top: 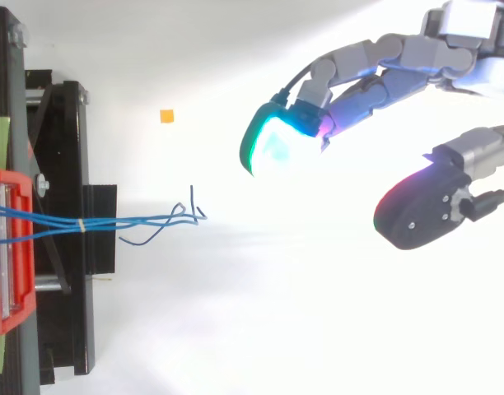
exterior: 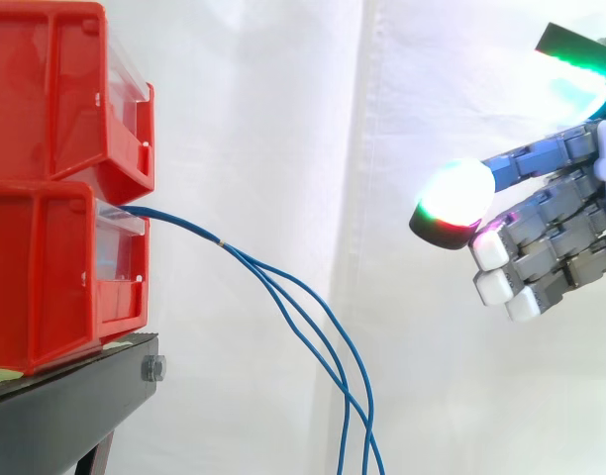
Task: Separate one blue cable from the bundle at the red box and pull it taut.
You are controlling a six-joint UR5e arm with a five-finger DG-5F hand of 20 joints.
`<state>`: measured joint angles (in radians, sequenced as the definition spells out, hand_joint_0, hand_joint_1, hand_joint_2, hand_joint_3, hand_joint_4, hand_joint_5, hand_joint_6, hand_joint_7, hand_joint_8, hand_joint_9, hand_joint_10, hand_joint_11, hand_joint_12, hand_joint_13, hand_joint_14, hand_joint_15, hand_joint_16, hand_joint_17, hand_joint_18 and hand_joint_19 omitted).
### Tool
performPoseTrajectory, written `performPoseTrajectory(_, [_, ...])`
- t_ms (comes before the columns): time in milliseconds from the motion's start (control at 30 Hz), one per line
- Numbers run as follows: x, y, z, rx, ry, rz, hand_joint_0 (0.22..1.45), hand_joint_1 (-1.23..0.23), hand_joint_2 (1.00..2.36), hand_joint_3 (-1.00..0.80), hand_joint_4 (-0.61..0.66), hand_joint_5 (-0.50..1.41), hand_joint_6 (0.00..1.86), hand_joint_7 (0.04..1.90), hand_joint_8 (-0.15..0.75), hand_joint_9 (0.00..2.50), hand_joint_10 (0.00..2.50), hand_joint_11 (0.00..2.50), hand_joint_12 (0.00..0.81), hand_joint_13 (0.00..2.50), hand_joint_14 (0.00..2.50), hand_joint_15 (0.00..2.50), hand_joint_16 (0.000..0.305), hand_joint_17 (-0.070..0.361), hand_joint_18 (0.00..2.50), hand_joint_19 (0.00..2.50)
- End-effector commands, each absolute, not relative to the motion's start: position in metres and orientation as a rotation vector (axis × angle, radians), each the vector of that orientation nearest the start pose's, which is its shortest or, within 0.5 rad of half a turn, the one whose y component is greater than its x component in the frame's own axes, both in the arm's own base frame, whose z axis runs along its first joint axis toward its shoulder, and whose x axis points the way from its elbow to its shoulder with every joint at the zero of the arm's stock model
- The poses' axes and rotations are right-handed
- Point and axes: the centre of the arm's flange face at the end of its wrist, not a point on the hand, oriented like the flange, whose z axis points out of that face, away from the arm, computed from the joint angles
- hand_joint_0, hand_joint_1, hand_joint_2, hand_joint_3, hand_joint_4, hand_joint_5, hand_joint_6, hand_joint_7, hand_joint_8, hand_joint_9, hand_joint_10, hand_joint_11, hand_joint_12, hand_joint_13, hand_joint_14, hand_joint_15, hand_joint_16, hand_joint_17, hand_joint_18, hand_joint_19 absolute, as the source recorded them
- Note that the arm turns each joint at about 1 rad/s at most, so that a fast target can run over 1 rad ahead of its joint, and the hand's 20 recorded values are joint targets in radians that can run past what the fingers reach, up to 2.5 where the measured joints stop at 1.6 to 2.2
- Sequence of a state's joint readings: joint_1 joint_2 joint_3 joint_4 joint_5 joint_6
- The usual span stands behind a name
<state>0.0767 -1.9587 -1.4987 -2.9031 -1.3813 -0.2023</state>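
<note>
The hand (exterior: 555, 213) hangs at the right of the side view, well apart from the blue cables (exterior: 283, 287); its fingers are only loosely bent and spread from the thumb, with a wide gap between them, and they hold nothing; one pad (exterior: 459, 193) glows white with a red and green rim. In the top view the hand (top: 384, 62) comes in from the upper right, a cyan-green fingertip (top: 273, 141) pointing toward the cables' loose ends (top: 189, 216) without touching them. The cables leave the front of the lower red bin (exterior: 55, 277), which sits under a second red bin (exterior: 65, 89) on the black stand (exterior: 75, 406); a small tie (exterior: 221, 242) binds them near the bin; past it the strands fan apart and droop slack toward the bottom edge.
</note>
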Motion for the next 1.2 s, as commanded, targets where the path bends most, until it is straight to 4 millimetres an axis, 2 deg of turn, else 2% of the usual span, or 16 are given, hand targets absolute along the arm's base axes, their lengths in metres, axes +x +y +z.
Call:
performPoseTrajectory(0, [0.637, -0.104, 0.324, 1.155, 1.267, 0.923, 0.56, -0.58, 1.0, -0.45, 0.21, -0.2, 0.5, 0.86, 0.288, 0.64, 0.01, 0.45, 0.368, 0.61, 0.02, 0.37, 0.047, 0.105, 0.41, 0.52])
performPoseTrajectory(100, [0.638, -0.104, 0.326, 1.14, 1.256, 0.897, 0.56, -0.58, 1.0, -0.45, 0.2, -0.2, 0.5, 0.86, 0.287, 0.64, 0.01, 0.44, 0.367, 0.61, 0.01, 0.37, 0.047, 0.105, 0.41, 0.52])
performPoseTrajectory(467, [0.655, -0.104, 0.304, 1.131, 1.191, 0.86, 0.56, -0.58, 1.0, -0.46, 0.21, -0.2, 0.5, 0.86, 0.287, 0.64, 0.02, 0.45, 0.367, 0.61, 0.02, 0.37, 0.047, 0.106, 0.42, 0.52])
performPoseTrajectory(500, [0.659, -0.105, 0.293, 1.138, 1.19, 0.853, 0.56, -0.58, 1.0, -0.46, 0.21, -0.2, 0.5, 0.87, 0.29, 0.64, 0.02, 0.44, 0.367, 0.61, 0.01, 0.38, 0.047, 0.105, 0.42, 0.52])
performPoseTrajectory(567, [0.66, -0.104, 0.294, 1.135, 1.182, 0.854, 0.56, -0.58, 1.0, -0.46, 0.21, -0.2, 0.5, 0.87, 0.288, 0.64, 0.01, 0.45, 0.368, 0.61, 0.02, 0.38, 0.047, 0.106, 0.42, 0.52])
performPoseTrajectory(633, [0.667, -0.103, 0.285, 1.144, 1.185, 0.848, 0.56, -0.58, 1.0, -0.46, 0.21, -0.2, 0.5, 0.86, 0.288, 0.63, 0.01, 0.45, 0.368, 0.61, 0.02, 0.38, 0.047, 0.106, 0.42, 0.52])
performPoseTrajectory(833, [0.678, -0.1, 0.288, 1.134, 1.178, 0.852, 0.56, -0.58, 1.0, -0.46, 0.21, -0.2, 0.5, 0.86, 0.288, 0.63, 0.01, 0.45, 0.369, 0.61, 0.01, 0.38, 0.047, 0.106, 0.42, 0.53])
performPoseTrajectory(933, [0.683, -0.098, 0.277, 1.136, 1.192, 0.843, 0.56, -0.58, 1.0, -0.46, 0.21, -0.2, 0.5, 0.86, 0.288, 0.64, 0.01, 0.45, 0.369, 0.62, 0.02, 0.38, 0.047, 0.106, 0.43, 0.52])
performPoseTrajectory(1000, [0.688, -0.097, 0.263, 1.141, 1.204, 0.837, 0.56, -0.58, 1.0, -0.46, 0.21, -0.2, 0.5, 0.87, 0.288, 0.63, 0.02, 0.45, 0.369, 0.62, 0.02, 0.39, 0.047, 0.106, 0.43, 0.52])
performPoseTrajectory(1167, [0.701, -0.094, 0.263, 1.136, 1.195, 0.849, 0.56, -0.58, 1.0, -0.46, 0.21, -0.2, 0.5, 0.87, 0.289, 0.63, 0.01, 0.46, 0.369, 0.62, 0.01, 0.38, 0.047, 0.106, 0.43, 0.52])
